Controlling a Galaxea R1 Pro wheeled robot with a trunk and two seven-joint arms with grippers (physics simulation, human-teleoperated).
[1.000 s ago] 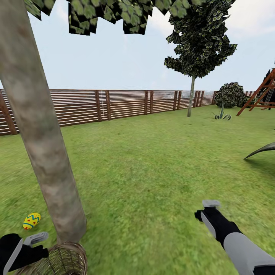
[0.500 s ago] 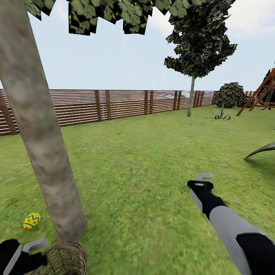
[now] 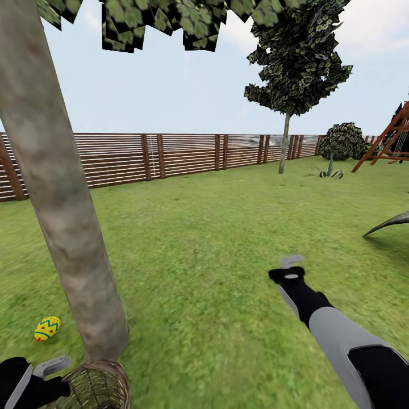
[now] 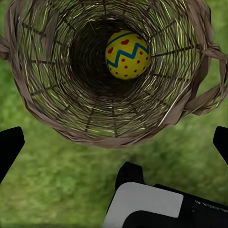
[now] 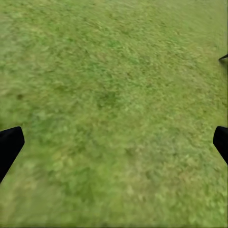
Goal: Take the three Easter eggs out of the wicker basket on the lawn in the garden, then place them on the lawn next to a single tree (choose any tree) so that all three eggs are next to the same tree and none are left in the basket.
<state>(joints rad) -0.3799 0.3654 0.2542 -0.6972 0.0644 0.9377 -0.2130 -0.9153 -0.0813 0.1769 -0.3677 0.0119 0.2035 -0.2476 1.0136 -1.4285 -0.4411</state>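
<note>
Down at the foot of the thick mottled tree (image 3: 62,210), in the head view, one Easter egg (image 3: 48,328) lies on the lawn (image 3: 216,238) just beside the trunk, on its side, its long axis tilted with the narrower end up toward the trunk. The wicker basket (image 3: 96,386) stands upright close against the trunk's base, with the left gripper (image 3: 48,368) right at its rim; from here I cannot tell how far its fingers are spread. The right gripper (image 3: 292,262) hangs out over bare grass, well apart from the basket. A brown slat fence (image 3: 187,156) closes the garden, with a thin-trunked tree (image 3: 292,62), a shrub (image 3: 342,142) and a wooden play frame (image 3: 392,139) inside it.

In the left wrist view, the basket's (image 4: 42,95) mouth gapes straight at the camera, and a second egg (image 4: 127,54) sits deep inside, seemingly end-on. The black fingertips (image 4: 10,147) stand wide, holding nothing.

In the right wrist view there is mottled grass (image 5: 114,104), the fingertips (image 5: 9,147) likewise wide and empty.
</note>
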